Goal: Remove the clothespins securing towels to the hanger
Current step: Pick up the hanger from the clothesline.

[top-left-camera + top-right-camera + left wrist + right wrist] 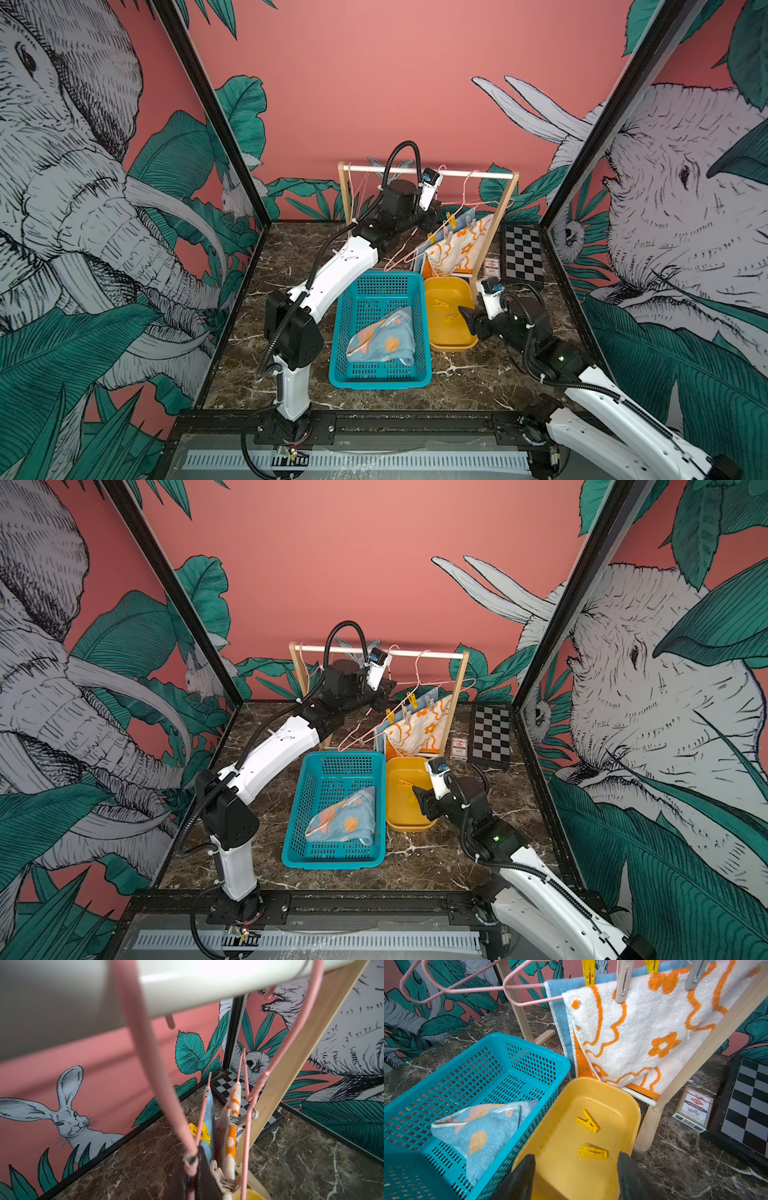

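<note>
The left claw [191, 1165] was clamped on a pink hanger [143, 1043] low in the left wrist frame. The right claw [576, 1156] stood open above the yellow tray [623, 1101], where two yellow clothespins [587, 1121] lay. Grey clothespins [623, 982] pinned the cream towel [643, 1032] at that view's upper right.

A basket [374, 291] sits central on the worktop [478, 374] with a towel [384, 338] in it; the tub [453, 347] just right holds two clothespins [587, 1121]. Behind them stands the rack [428, 171] with two hung towels [461, 245], card box [491, 266] and chessboard [523, 253] to its right.
</note>
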Tool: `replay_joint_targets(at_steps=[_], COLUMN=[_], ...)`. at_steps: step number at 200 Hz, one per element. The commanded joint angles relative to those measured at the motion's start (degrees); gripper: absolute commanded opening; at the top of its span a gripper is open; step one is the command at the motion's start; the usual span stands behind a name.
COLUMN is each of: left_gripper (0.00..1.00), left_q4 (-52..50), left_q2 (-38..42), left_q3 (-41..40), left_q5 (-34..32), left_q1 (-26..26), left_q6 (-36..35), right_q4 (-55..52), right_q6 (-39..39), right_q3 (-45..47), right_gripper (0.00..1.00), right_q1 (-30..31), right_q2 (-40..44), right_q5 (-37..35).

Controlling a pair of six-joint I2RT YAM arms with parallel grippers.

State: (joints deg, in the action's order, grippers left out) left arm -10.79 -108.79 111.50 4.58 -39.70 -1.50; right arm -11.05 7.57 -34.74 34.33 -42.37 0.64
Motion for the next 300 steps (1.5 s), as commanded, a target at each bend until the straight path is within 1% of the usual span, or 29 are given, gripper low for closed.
replay_joint_targets(at_steps=[1,13,15,20,76,97,124,158,204,230,245,272,300], left_gripper=[0.00,0.00,0.00,0.00,0.00,0.00,0.00,0.00,0.00,0.00,0.00,0.00,0.00], left_q4=[-0.7,-1.3,-1.4,-1.6,-1.7,-3.3,-4.1,-8.4,-9.7,-9.6,-9.5,-10.0,-11.2], left_q2=[5.4,6.2,6.2,6.6,11.0,12.4,15.2,18.1,25.1,29.8,32.2,36.1,38.9], left_q3=[0.9,0.9,0.9,0.9,-0.9,-1.1,-3.4,-4.4,-9.8,-13.3,-15.0,-16.1,-15.7], left_q5=[-2.5,-3.7,-3.9,-4.5,-5.3,-6.0,-7.3,-9.8,-10.9,-13.9,-14.4,-14.7,-13.1], left_q1=[-0.1,-0.1,-1.3,-1.8,-1.9,-2.0,-1.9,-1.9,-1.9,-1.9,-1.9,-1.9,-1.9], left_q6=[-2.3,-3.7,-3.7,-4.3,-7.1,-8.4,-10.3,-12.4,-13.7,-13.5,-13.7,-13.9,-14.2], right_q4=[1.6,1.6,1.6,1.7,2.0,1.9,2.0,2.2,2.3,3.0,3.1,3.4,3.4], right_q6=[0.9,0.9,0.9,0.9,1.0,1.0,1.0,1.1,1.5,1.7,1.7,1.7,1.1], right_q3=[0.6,0.6,0.6,0.6,0.1,0.1,0.1,0.2,-0.1,0.2,0.1,-0.4,-1.2], right_gripper=[0.62,0.62,0.62,0.62,0.62,0.62,0.63,0.63,0.63,0.63,0.63,0.63,0.63], right_q1=[-0.4,-0.4,-0.4,-0.4,-0.5,-0.5,-0.6,-0.6,-0.6,-0.6,-0.6,-0.6,-0.6], right_q2=[0.3,0.3,0.3,0.3,-0.5,-0.6,-0.6,-0.6,-1.1,-1.2,-1.4,-1.8,-2.0], right_q5=[-0.5,-0.5,-0.5,-0.5,-0.2,-0.1,-0.1,0.1,0.5,0.9,1.1,1.6,1.7])
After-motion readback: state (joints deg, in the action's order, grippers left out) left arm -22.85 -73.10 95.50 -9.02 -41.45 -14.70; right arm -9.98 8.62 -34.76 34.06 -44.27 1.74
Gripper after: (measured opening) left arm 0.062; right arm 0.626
